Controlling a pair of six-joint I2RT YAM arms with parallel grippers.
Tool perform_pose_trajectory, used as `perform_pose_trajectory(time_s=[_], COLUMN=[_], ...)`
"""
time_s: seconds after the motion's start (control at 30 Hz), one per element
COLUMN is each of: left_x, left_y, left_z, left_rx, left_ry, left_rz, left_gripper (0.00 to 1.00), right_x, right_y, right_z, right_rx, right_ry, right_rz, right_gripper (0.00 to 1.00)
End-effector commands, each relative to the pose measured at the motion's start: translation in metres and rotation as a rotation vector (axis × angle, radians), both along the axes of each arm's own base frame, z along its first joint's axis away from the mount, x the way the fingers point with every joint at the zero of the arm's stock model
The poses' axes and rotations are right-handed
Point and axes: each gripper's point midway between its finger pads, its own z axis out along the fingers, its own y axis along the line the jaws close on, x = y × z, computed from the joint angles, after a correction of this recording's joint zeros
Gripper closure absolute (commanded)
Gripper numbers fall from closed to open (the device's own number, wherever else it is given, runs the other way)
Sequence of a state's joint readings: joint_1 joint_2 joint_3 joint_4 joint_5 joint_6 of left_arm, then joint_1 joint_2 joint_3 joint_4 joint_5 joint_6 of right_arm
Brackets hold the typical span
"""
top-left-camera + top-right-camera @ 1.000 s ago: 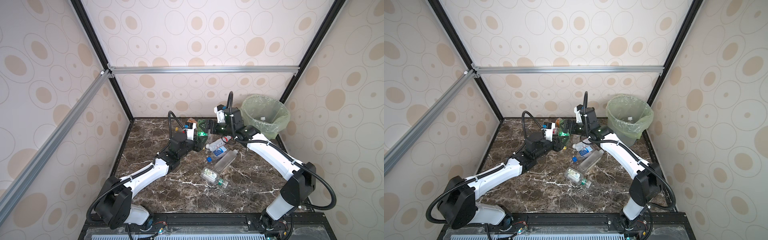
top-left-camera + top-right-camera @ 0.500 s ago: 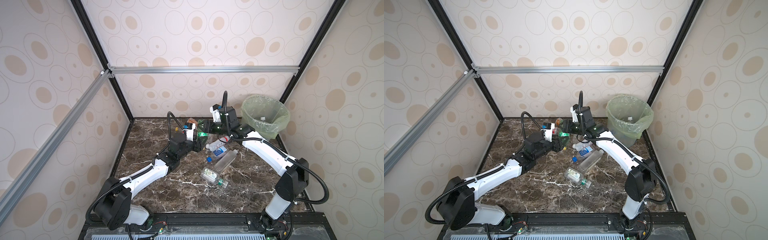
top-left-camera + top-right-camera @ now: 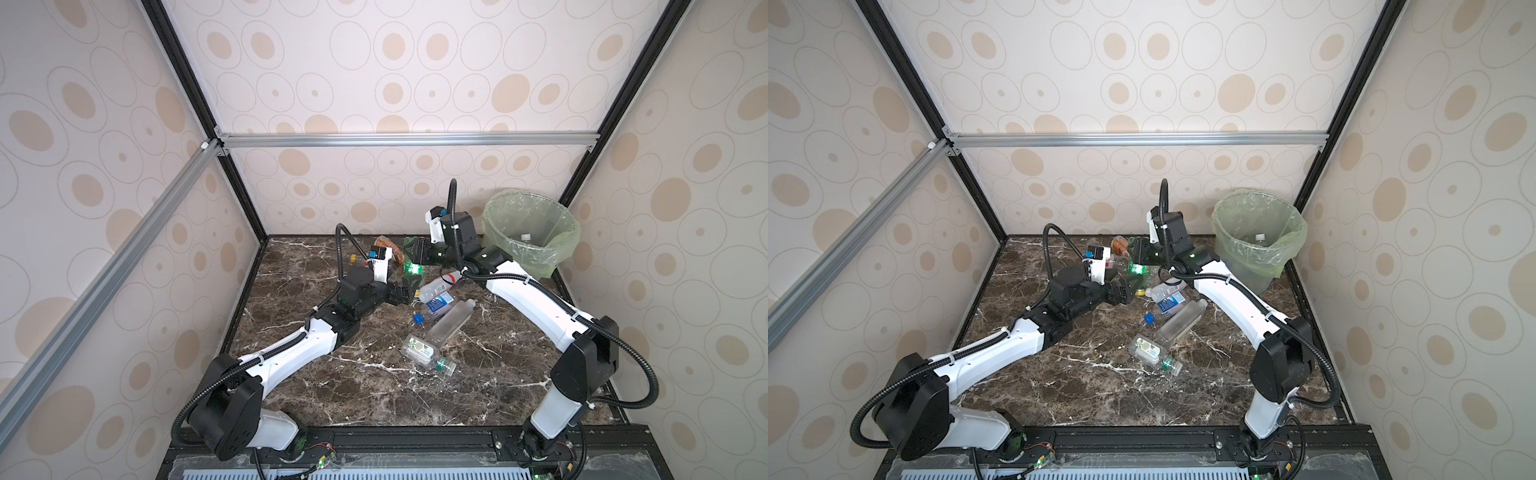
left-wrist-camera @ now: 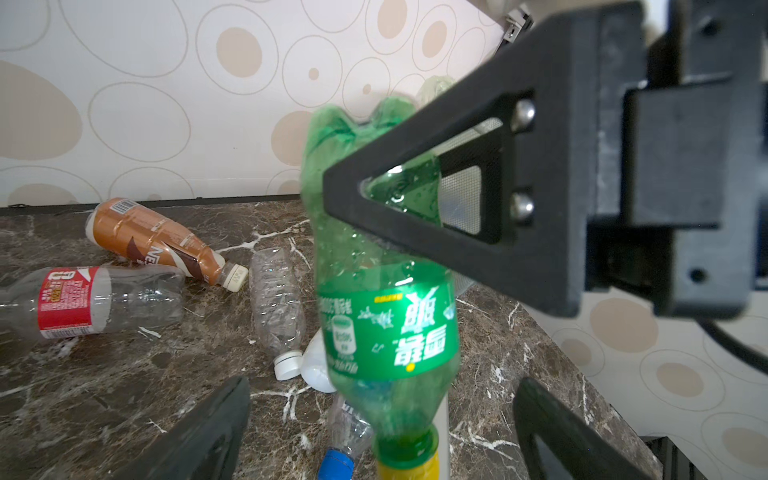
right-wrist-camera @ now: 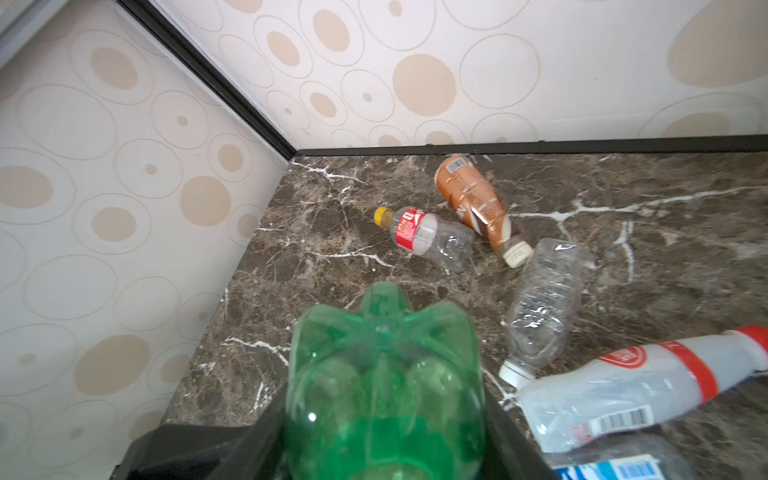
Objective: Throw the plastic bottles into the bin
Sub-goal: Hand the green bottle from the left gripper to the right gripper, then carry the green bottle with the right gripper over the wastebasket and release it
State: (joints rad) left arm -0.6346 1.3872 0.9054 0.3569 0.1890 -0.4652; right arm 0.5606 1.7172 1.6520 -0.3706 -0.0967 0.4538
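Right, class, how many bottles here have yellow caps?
2. One is the green bottle, gripped by the right end effector; the other is the red-labelled clear bottle lying on the table beside the brown bottle. Other caps may be hidden.

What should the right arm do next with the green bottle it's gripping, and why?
Probably lift the green bottle straight up, clear of the other arm, and carry it toward the bin. The right end effector is clamped on the bottle's base end. The left end effector stands open on either side of the neck and is not gripping, so the bottle looks free to go.
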Motion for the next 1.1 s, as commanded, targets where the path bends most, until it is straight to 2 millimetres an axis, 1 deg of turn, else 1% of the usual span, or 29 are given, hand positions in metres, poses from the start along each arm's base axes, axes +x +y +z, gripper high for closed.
perform_pose_trajectory(time_s=[0.0, 0.13, 0.2, 0.27, 0.37, 0.47, 0.6, 0.7, 0.8, 0.87, 0.93, 0.97, 1.03, 1.07], left_x=[0.000, 0.005, 0.007, 0.009, 0.011, 0.012, 0.013, 0.013, 0.014, 0.014, 0.015, 0.016, 0.017, 0.017], left_y=[-0.004, -0.007, -0.012, -0.019, -0.033, -0.048, -0.067, -0.080, -0.088, -0.092, -0.095, -0.097, -0.098, -0.099], left_z=[0.007, 0.020, 0.028, 0.037, 0.050, 0.063, 0.082, 0.094, 0.107, 0.114, 0.117, 0.118, 0.115, 0.112], left_rx=[0.018, 0.017, 0.005, -0.012, -0.028, -0.038, -0.055, -0.067, -0.071, -0.078, -0.076, -0.074, -0.063, -0.059], left_ry=[-0.026, -0.054, -0.068, -0.080, -0.100, -0.127, -0.167, -0.194, -0.220, -0.233, -0.242, -0.244, -0.240, -0.236], left_rz=[-0.012, -0.014, -0.026, -0.042, -0.074, -0.103, -0.129, -0.154, -0.165, -0.174, -0.179, -0.182, -0.183, -0.184], left_gripper=[0.01, 0.01, 0.01, 0.01, 0.01, 0.01, 0.01, 0.01, 0.01, 0.01, 0.01, 0.01, 0.01, 0.01], right_x=[0.011, 0.015, 0.016, 0.016, 0.010, -0.001, -0.023, -0.044, -0.065, -0.073, -0.072, -0.068, -0.053, -0.039], right_y=[-0.029, -0.062, -0.080, -0.100, -0.129, -0.152, -0.173, -0.185, -0.192, -0.195, -0.196, -0.197, -0.205, -0.214], right_z=[0.033, 0.067, 0.086, 0.108, 0.146, 0.187, 0.241, 0.276, 0.304, 0.316, 0.319, 0.317, 0.306, 0.294], right_rx=[-0.095, -0.215, -0.285, -0.357, -0.437, -0.502, -0.549, -0.540, -0.510, -0.498, -0.523, -0.550, -0.599, -0.616], right_ry=[-0.109, -0.243, -0.313, -0.390, -0.513, -0.644, -0.810, -0.911, -0.996, -1.035, -1.049, -1.049, -1.022, -0.982], right_rz=[-0.072, -0.166, -0.220, -0.282, -0.382, -0.462, -0.545, -0.584, -0.597, -0.604, -0.618, -0.629, -0.663, -0.683], right_gripper=[0.61, 0.61, 0.61, 0.61, 0.62, 0.62, 0.61, 0.61, 0.61, 0.61, 0.60, 0.60, 0.60, 0.61])
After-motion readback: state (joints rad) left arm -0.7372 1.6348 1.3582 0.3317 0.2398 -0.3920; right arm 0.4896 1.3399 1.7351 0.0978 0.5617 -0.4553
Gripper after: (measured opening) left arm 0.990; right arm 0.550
